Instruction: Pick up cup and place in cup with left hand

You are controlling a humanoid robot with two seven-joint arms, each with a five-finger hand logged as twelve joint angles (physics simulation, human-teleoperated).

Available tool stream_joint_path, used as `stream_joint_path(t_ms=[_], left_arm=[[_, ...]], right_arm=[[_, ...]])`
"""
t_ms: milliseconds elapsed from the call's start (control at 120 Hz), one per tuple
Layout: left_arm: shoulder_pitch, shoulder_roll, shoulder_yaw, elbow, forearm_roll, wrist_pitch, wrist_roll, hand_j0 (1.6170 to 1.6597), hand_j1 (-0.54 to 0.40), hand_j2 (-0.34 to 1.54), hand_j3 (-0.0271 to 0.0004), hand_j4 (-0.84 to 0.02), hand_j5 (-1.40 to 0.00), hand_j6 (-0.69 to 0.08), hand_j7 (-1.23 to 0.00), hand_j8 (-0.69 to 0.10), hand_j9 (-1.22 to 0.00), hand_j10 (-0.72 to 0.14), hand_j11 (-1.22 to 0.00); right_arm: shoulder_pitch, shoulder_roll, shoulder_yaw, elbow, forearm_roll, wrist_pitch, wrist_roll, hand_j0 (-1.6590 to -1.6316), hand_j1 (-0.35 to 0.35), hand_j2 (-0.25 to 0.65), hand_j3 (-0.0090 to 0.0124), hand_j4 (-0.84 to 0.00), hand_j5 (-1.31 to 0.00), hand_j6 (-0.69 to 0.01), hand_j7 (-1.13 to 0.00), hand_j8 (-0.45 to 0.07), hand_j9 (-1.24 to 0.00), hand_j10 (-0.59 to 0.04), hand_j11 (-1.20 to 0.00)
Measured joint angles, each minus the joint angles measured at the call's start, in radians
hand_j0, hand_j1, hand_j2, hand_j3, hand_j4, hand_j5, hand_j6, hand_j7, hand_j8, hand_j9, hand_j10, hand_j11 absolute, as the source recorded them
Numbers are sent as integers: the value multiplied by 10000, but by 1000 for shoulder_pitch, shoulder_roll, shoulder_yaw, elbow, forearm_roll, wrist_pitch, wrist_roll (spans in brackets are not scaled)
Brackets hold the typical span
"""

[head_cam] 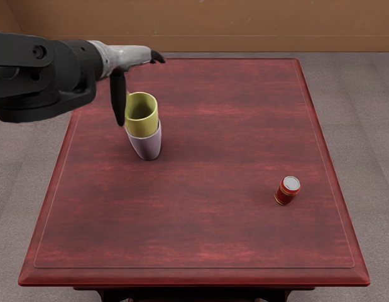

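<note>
Your left hand (127, 59) is opened wide, gripping nothing; just below it, the yellow cup (144, 128) sits nested in the pale lilac cup (146, 148). Placing looks done, so withdraw gently without nudging the stack.

No readable text, labels, brands, numbers or signs anywhere in view
</note>
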Motion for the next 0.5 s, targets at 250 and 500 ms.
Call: stream_joint_path(t_ms=[250, 500], left_arm=[[109, 141, -337, 23, -533, -179, -2, 16580, 2963, 94, 0, -473, -602, -478, -602, -447, -600, -451, -598], [163, 164, -451, 55, -625, -262, -1, 16580, 3157, 57, 0, -296, -372, -301, -371, -290, -370, -288, -369]], right_arm=[[0, 0, 0, 0, 0, 0, 0, -16581, -3491, 0, 0, -4, -1, -7, 0, -5, -1, -4, 0], [0, 0, 0, 0, 0, 0, 0, -16581, -3491, 0, 0, -5, -1, -7, 0, -5, -1, -4, 0]])
